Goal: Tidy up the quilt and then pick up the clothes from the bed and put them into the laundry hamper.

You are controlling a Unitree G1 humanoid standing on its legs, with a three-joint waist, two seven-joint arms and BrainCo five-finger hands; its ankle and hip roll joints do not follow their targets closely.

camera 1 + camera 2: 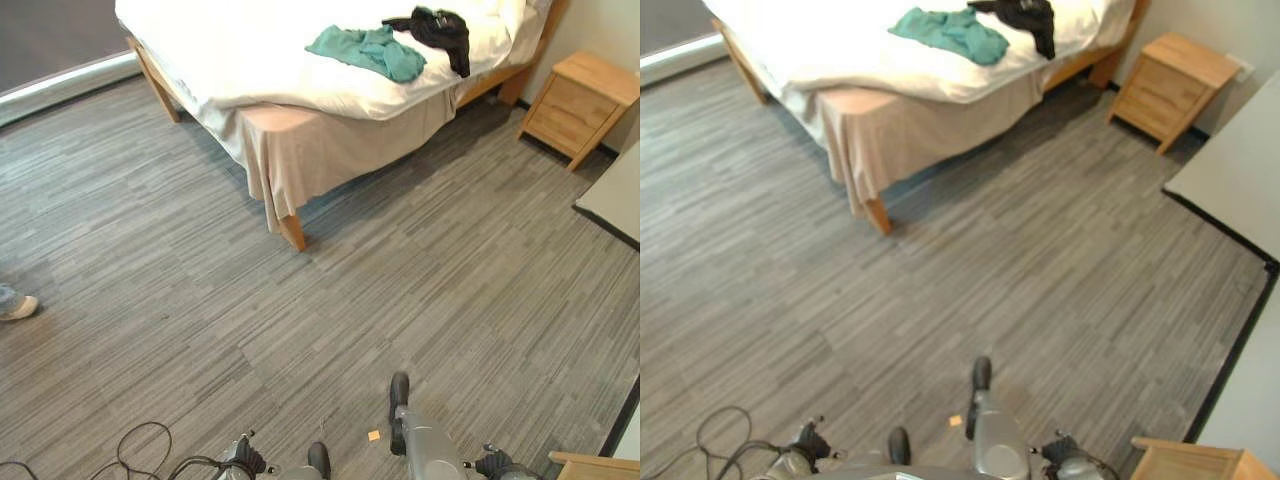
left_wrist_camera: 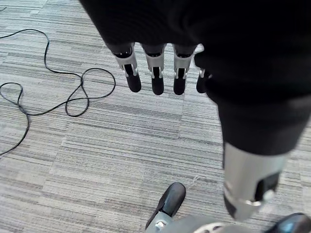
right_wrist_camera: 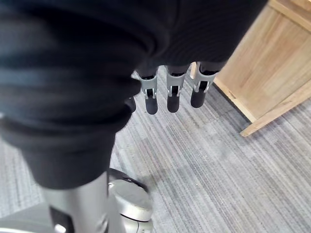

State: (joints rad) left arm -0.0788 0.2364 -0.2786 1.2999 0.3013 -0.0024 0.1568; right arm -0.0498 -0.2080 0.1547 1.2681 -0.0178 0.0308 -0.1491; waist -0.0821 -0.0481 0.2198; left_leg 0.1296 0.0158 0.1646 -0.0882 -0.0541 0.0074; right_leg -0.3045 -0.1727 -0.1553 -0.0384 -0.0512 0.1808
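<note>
So the grey striped carpet floor [image 1: 420, 280] takes up most of what the head camera sees, running from the robot all the way to the bed. The bed [image 1: 300, 140] sits at the far side, wooden legs, with a beige sheet hanging down at the near corner. On top is the white quilt [image 1: 230, 50], looking fairly smooth, with its edge draped over the side. The clothes are both on the quilt, toward the far right part of the bed: a teal garment [image 1: 370, 50] crumpled flat, and a black garment [image 1: 440, 28] just beyond it, touching or nearly so, with one bit trailing toward the bed's edge.

Right of the bed, against the wall, there's a small wooden nightstand [image 1: 580, 105]. A pale wall with a black skirting board cuts in along the right side. Down in the bottom right corner is a light wooden piece of furniture [image 1: 1185, 462], and the right wrist view has it just past the fingers. A person's shoe [image 1: 18, 305] pokes in at the far left edge of the floor.

The left hand [image 2: 154, 73] hangs over bare carpet, fingers straight and relaxed, nothing in it. The right hand [image 3: 171, 92] is the same, fingers loose and pointing down, holding nothing, well apart from the bed.
</note>
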